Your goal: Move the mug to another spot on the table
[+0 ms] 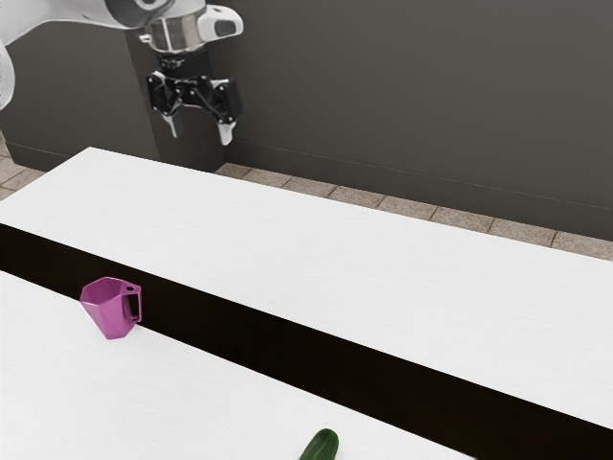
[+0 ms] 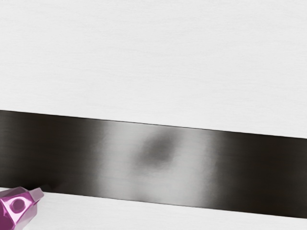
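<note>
Purple mug (image 1: 112, 309) on the near white strip of the table (image 1: 364, 268) — my pincer (image 1: 201, 132) hangs high above it, released.
My fingers are spread with nothing between them, well apart from the mug. It stands upright just beside the dark band (image 1: 287, 350) crossing the tabletop — handle toward the exterior view's right. A green cucumber (image 1: 321, 447) lies farther along the same strip.

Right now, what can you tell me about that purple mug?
The mug is magenta and looks like plastic, with flat angular facets that taper to a narrower base. It stands upright, mouth up, with its handle toward the exterior view's right. It rests on the white table, just beside the dark strip, and touches nothing else.
</note>
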Robot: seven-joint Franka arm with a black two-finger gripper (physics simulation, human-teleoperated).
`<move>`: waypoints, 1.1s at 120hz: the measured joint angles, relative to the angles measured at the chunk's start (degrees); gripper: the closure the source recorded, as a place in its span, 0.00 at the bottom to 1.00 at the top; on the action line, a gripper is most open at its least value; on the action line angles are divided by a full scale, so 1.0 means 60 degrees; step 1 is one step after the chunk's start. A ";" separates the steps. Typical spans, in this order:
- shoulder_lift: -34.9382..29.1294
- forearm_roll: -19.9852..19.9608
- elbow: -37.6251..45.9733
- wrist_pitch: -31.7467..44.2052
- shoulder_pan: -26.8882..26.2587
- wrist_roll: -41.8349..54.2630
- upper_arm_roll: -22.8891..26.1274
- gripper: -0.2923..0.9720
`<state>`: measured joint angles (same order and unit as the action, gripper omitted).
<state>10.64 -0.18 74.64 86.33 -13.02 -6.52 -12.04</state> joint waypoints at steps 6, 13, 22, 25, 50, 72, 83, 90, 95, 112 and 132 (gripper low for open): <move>-0.0007 -0.0006 0.0000 0.0022 0.0031 -0.0015 -0.0025 0.23; -0.0015 0.0006 0.0028 0.0030 0.0092 0.0035 -0.0073 0.23; -0.0200 0.0141 0.0519 0.0162 0.0099 0.0407 -0.0116 0.23; -0.0391 0.0272 0.0993 0.0326 0.0089 0.0633 -0.0136 0.23; -0.1121 0.0776 0.3632 0.2015 0.0227 0.3782 -0.0464 0.23; -0.1211 0.1281 0.5442 0.3377 0.0394 0.6814 -0.0525 0.23; -0.1244 0.1543 0.6113 0.4072 0.0494 0.8010 -0.0526 0.23; -0.1271 0.1605 0.6509 0.4439 0.0573 0.8678 -0.0538 0.23; -0.1270 0.1637 0.6815 0.4676 0.0616 0.9112 -0.0585 0.23; -0.1171 0.1669 0.7504 0.5323 0.0901 1.0234 -0.0678 0.23; -0.0969 0.1539 0.8096 0.5923 0.0986 1.1085 -0.0938 0.23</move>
<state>4.83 9.06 123.22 121.87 -7.10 59.99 -17.67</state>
